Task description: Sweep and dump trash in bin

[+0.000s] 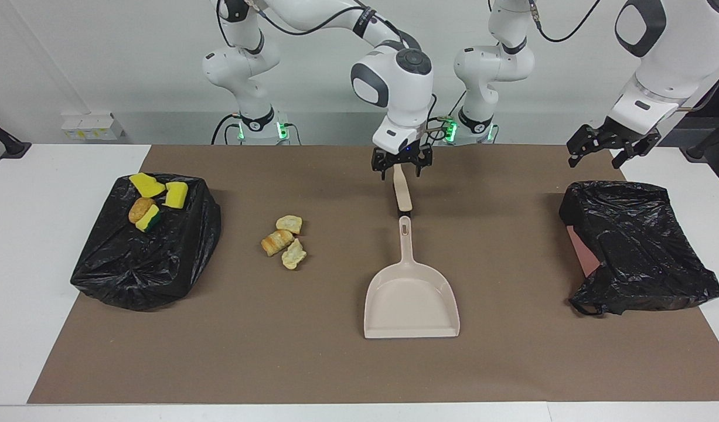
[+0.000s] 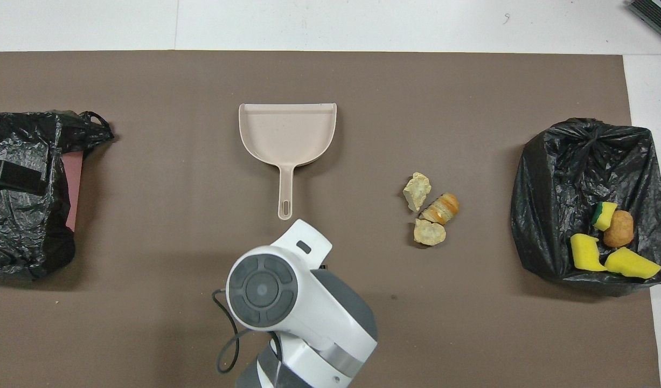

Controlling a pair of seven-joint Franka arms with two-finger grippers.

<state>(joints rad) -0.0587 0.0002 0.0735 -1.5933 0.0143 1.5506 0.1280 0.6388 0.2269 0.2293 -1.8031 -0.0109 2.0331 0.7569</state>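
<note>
R gripper (image 1: 402, 166): upper centre of the facing frame, fingers spread. It sits at the robot-side end of a beige brush handle (image 1: 402, 189). It's not touching the handle, but can't tell its height relative to it.
L gripper (image 1: 613, 146): upper right of the frame, fingers spread and holding nothing. It hangs over the second black bag (image 1: 634, 246); this arm waits.
Dustpan (image 1: 411, 299): flat on the brown mat (image 1: 511, 363), lower centre, no gripper on it. Its handle points at the robots, just short of the brush handle.
Loose trash (image 1: 283, 240): 3 bread/crust bits on the mat, centre-left, beside the pan but well apart from it.
Binned trash (image 1: 154, 199): yellow sponge chunks + 1 brown lump on top of the black-bagged bin (image 1: 142, 252), left of the frame.
Step (my read): pan is parked and R is going for the brush; about half the trash is still to do.
Next move needs: R to drop squarely over the handle and pinch it. Then sweep the 3 bits to the pan's mouth, prob w/ L steadying the pan.
</note>
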